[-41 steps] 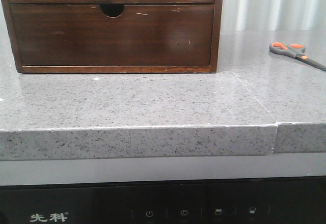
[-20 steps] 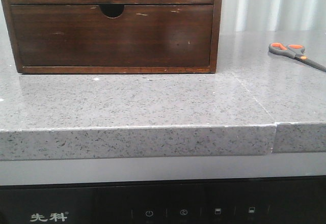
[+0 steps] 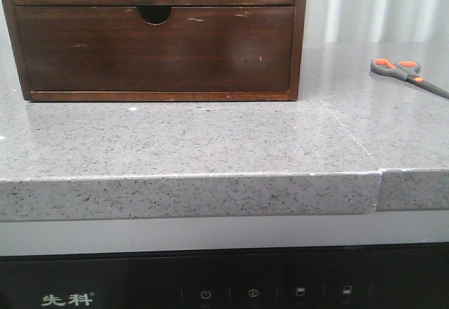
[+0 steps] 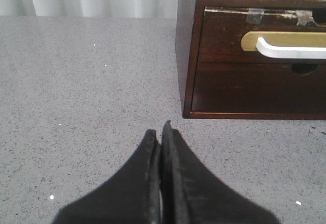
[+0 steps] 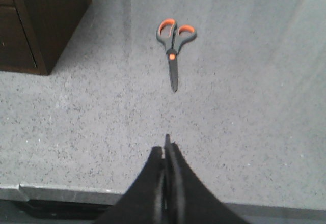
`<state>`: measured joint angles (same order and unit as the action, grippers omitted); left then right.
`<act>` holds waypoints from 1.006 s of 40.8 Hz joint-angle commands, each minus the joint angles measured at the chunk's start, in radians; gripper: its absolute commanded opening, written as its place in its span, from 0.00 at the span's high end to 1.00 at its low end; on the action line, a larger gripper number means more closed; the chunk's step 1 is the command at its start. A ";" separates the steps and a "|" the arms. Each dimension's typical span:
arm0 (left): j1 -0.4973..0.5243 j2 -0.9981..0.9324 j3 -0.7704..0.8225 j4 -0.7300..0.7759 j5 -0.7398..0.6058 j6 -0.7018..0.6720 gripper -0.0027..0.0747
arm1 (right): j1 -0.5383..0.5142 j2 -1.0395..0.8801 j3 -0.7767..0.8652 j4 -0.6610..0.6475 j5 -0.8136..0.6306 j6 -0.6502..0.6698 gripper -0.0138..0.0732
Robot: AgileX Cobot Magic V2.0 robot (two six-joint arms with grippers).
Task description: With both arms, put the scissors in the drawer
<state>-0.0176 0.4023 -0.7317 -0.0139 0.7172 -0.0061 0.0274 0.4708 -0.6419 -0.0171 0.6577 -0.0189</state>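
Note:
The scissors (image 3: 407,74), grey handles with orange-lined loops, lie flat on the grey counter at the far right, well right of the wooden box. In the right wrist view the scissors (image 5: 173,48) lie ahead of my right gripper (image 5: 166,145), which is shut and empty near the counter's front edge. The drawer (image 3: 154,49), dark brown with a half-round notch, is closed in the box's lower part. In the left wrist view the drawer (image 4: 254,89) is ahead and to one side of my left gripper (image 4: 159,132), which is shut and empty. Neither arm shows in the front view.
The wooden box (image 3: 298,35) stands at the back left of the speckled grey counter (image 3: 210,140). An upper drawer with a white and gold handle (image 4: 285,46) sits above the task drawer. The counter has a seam (image 3: 379,175) at the front right. Pale curtains hang behind.

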 commanded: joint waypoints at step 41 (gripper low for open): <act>-0.008 0.021 0.013 -0.301 -0.183 -0.006 0.21 | 0.002 0.056 -0.032 -0.024 0.003 -0.009 0.24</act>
<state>-0.0176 0.4031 -0.7120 -0.1857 0.6722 -0.0061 0.0274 0.5142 -0.6419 -0.0275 0.7274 -0.0208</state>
